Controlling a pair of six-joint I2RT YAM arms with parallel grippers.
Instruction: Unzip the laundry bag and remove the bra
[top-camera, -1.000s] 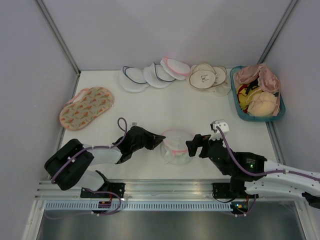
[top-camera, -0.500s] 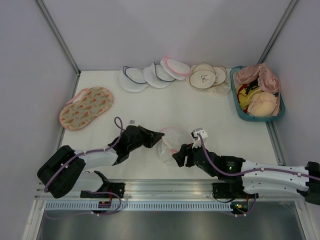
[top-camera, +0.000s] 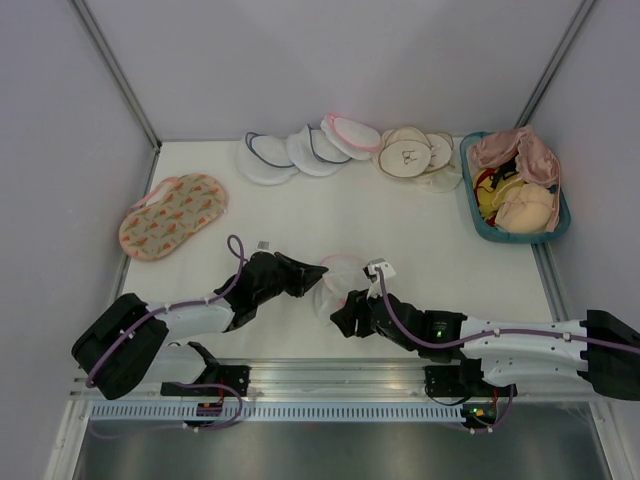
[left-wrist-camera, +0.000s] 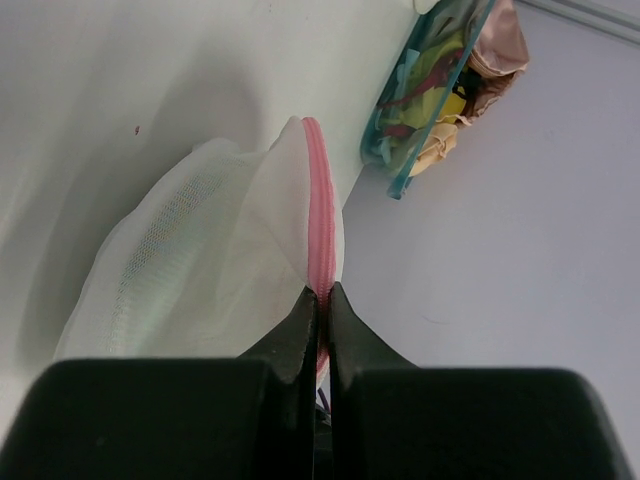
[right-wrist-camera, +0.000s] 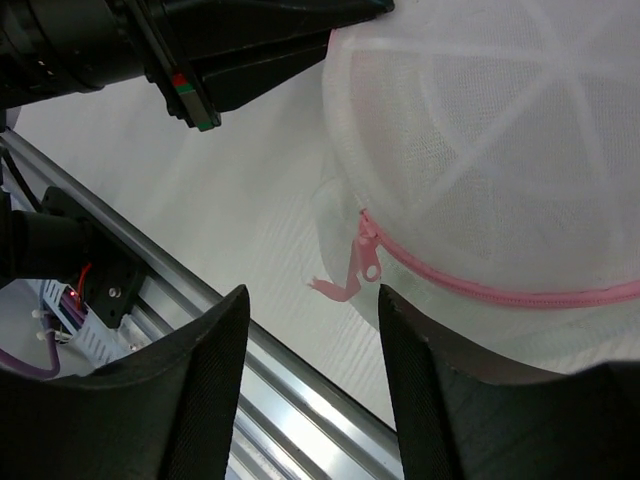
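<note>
Laundry bag sits near front of table, between both arms. Left gripper pinches its pink trim. Right gripper is spread, zipper pull just ahead. Basket and floral bag well apart.

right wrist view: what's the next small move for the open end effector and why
Probably ease the right end effector forward and close on the pink zipper pull tab: the tab hangs just ahead of its open fingers, and the left end effector is pinching the pink trim of the round white mesh laundry bag, bracing it.
</note>
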